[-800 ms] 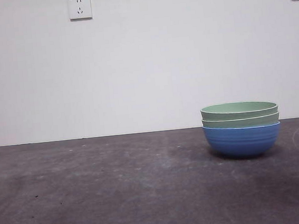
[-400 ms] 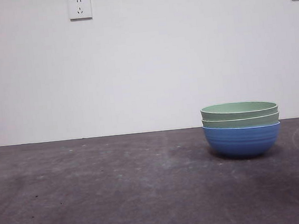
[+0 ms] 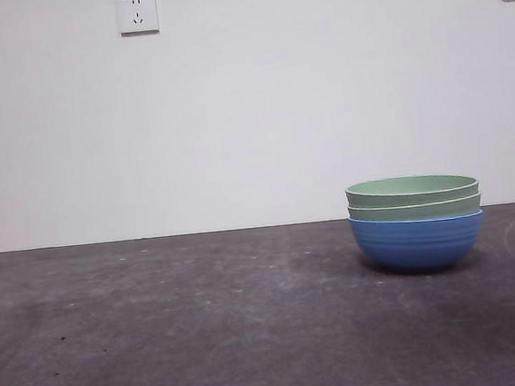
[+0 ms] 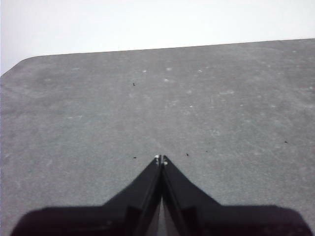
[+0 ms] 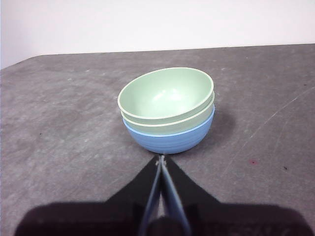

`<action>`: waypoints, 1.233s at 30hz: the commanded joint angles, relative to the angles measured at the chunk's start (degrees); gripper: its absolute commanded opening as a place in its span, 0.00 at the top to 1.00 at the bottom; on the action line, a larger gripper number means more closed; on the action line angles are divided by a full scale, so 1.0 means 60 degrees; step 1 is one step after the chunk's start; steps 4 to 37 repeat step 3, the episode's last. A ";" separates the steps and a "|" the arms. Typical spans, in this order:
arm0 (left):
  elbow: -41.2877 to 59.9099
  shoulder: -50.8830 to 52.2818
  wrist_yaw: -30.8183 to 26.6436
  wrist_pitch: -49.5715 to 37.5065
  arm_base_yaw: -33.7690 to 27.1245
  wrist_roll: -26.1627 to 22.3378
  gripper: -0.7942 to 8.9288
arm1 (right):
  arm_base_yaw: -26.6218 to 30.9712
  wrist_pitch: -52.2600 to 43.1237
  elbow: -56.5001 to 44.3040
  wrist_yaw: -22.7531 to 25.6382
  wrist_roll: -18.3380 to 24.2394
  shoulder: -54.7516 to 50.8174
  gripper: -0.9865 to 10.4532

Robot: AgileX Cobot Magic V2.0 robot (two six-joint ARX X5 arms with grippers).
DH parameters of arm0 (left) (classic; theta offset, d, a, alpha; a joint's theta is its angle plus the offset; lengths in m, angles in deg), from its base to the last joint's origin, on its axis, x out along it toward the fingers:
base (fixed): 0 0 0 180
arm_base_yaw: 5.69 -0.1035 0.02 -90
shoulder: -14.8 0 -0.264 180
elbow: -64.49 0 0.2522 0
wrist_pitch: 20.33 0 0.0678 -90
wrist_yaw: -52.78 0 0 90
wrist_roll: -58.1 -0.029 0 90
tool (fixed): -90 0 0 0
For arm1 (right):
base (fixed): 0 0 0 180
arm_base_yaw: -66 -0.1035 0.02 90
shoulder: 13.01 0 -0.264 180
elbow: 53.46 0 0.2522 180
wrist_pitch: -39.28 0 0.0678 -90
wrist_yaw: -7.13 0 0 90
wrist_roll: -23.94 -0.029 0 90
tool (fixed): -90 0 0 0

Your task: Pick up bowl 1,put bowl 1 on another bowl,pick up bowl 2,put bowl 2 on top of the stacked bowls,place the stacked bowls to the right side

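Note:
The stacked bowls (image 3: pixel 415 219) stand on the right side of the dark table: a ridged blue bowl (image 3: pixel 417 241) at the bottom with two pale green bowls (image 3: pixel 412 187) nested above it. In the right wrist view the stacked bowls (image 5: pixel 168 110) sit just beyond my right gripper (image 5: pixel 161 158), which is shut, holds nothing and stays apart from them. My left gripper (image 4: pixel 161 159) is shut over bare table, with no bowl in its view. Neither arm shows in the front view.
The grey table (image 3: pixel 206 326) stretches left of the stack. A white wall behind carries two sockets (image 3: pixel 137 13). The table's far edge and a rounded corner (image 4: pixel 29 59) show in the left wrist view.

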 commanded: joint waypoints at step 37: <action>0.0120 0.0018 -0.0007 0.0029 -0.0033 0.0055 0.92 | -0.0011 0.0004 -0.0153 -0.0015 -0.0120 -0.0029 0.91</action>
